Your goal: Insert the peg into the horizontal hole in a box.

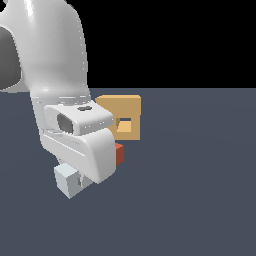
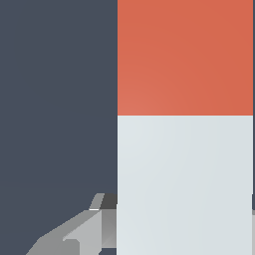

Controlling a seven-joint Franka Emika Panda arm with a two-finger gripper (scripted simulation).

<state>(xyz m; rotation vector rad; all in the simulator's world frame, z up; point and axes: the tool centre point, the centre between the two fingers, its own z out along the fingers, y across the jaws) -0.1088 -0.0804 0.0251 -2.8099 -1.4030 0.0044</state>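
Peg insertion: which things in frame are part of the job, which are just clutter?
Job:
- peg, red end toward the box
- box
- hole in its face
- gripper, at the peg's pale half

Clutter:
- nothing visible besides the grey floor

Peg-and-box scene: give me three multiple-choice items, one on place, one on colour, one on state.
1. Where is the peg's red end?
A. Inside the hole
B. Outside the box, short of the hole
C. On top of the box

2. What colours are the peg's halves?
A. Red and grey-white
B. Blue and yellow
C. All tan

3. The hole is
A. plugged
B. open
C. covered by a lid

Answers: B, the red tip sits below and in front of the box; A, the wrist view shows both halves; B, its tan inner walls show.
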